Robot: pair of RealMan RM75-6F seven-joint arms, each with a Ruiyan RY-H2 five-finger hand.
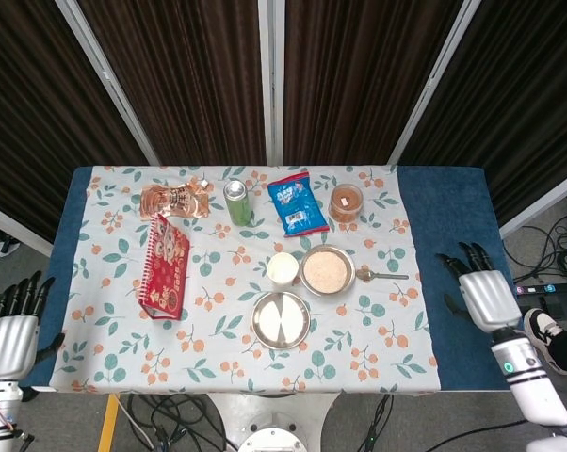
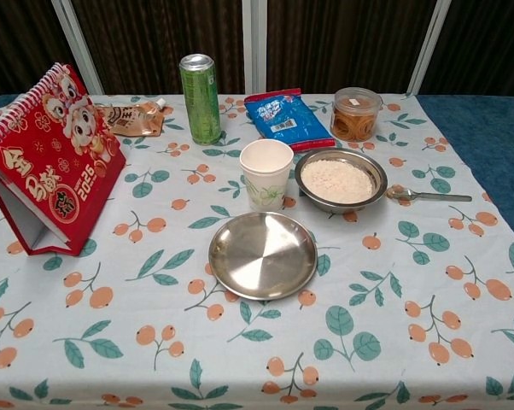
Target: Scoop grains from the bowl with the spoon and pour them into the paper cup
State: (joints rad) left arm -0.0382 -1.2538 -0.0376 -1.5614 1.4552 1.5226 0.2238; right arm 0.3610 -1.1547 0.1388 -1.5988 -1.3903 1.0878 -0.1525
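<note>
— Where do we stand with the spoon [image 1: 382, 276]?

— It lies on the tablecloth [image 1: 387, 325] just beside the bowl [image 1: 326, 271], on the side toward the table's right edge. Its long axis runs roughly parallel to the near edge: scoop end touching or almost touching the bowl's rim, handle pointing out toward the blue strip on the right.

— Which hand do we use?

— Our right hand [image 1: 479, 294]. It hovers over that blue strip near the right edge, fingers spread and empty, and the handle tip points toward it. Our left hand [image 1: 10, 334] hangs off the near left corner, fingers also apart, holding nothing, well away from everything.

— And the targets?

— The bowl sits mid-table, filled with pale grains. The paper cup [image 1: 283, 268] stands upright just beside the bowl on its left; whether they touch we cannot tell. So we judge the move as: reach inward toward the handle, then work leftward, bowl to cup.

— Any writing we can read?

— On the red desk calendar [image 2: 45, 154] near the left edge, the chest view shows "2026" and large gold Chinese characters. The labels on the green can [image 2: 201, 98], blue packet [image 2: 282, 117] and lidded jar [image 2: 356, 113] along the far edge are too small to read.
</note>
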